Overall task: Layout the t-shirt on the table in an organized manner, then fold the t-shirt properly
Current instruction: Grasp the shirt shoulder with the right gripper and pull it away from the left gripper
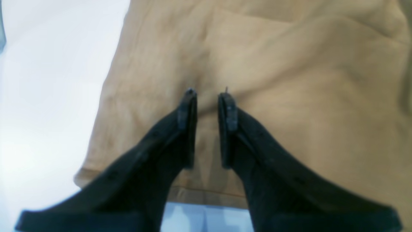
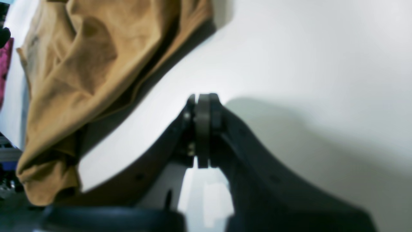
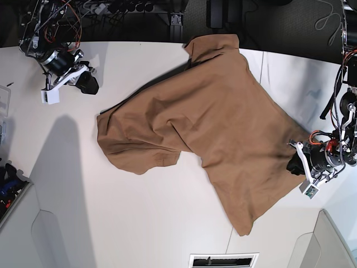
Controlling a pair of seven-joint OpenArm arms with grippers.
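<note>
Two grippers flank the t-shirt point(image 3: 212, 134), which lies skewed and rumpled on the table point(image 3: 111, 223). Left gripper point(image 1: 207, 93) hovers slightly parted over the hem, apparently to pinch it; right gripper point(image 2: 203, 100) is clenched empty, clear of the cloth.

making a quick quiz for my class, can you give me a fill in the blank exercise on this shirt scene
1. The t-shirt lying on the table is ____ in colour.
2. In the right wrist view, the right gripper has its jaws ____.
3. In the left wrist view, the left gripper points at the ____, jaws slightly apart.
4. In the base view, the shirt looks ____ rather than folded.

Missing words: tan-brown; shut; t-shirt; spread out
</note>
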